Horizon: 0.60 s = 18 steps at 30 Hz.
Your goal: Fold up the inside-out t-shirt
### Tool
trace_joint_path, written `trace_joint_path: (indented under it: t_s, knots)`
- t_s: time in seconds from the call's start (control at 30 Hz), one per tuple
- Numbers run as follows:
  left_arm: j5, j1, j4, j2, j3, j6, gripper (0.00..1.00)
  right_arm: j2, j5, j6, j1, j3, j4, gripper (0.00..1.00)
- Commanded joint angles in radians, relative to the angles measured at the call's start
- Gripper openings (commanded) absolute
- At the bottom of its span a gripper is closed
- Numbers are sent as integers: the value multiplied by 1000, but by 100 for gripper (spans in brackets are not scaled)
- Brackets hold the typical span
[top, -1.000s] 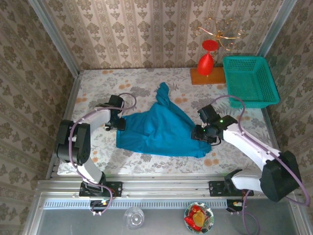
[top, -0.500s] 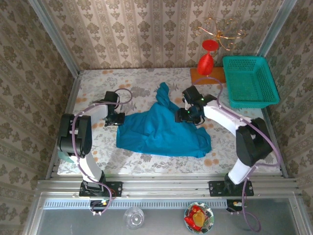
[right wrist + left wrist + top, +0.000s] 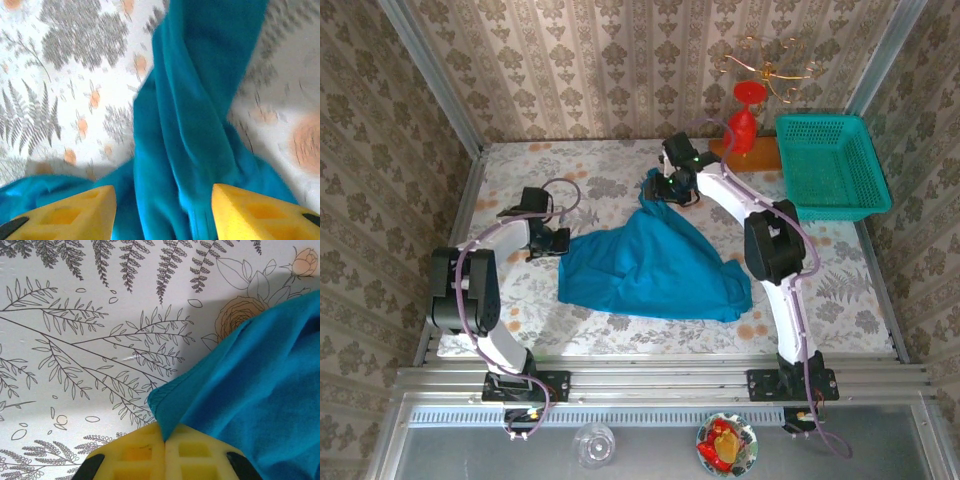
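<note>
left tool (image 3: 164, 440) just clamped t-shirt (image 3: 650, 265) left corner; right tool (image 3: 163, 200), jaws apart, swung to its far tip, likely spreading next.

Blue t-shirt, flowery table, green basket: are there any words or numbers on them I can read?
None: no words, numbers or labels can be read.
The plain bright blue fabric t-shirt carries no print.
The flower-patterned table cover has drawn flowers and ferns, no letters.
The teal-green plastic mesh basket bears no readable label.
</note>
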Motion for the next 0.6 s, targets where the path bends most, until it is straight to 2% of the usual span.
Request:
trace_joint_path:
  t_s: [0.0,0.13,0.4,0.47,0.57]
  knots:
    - [48,23,8,-32,-11,-16,0,101,-26,-13,-7,167,-120,47]
    - [68,37,12,-60,-11,-20,0,172,-5,-29,-9,286,-183,44]
    - [82,50,19,-50,-9,-17,0,237,67,-51,-9,361,-212,42]
    - [90,50,27,-53,-14,-19,0,256,65,-57,-8,383,-221,35]
    - [99,51,28,-65,-12,-20,0,265,55,-63,-9,426,-239,11]
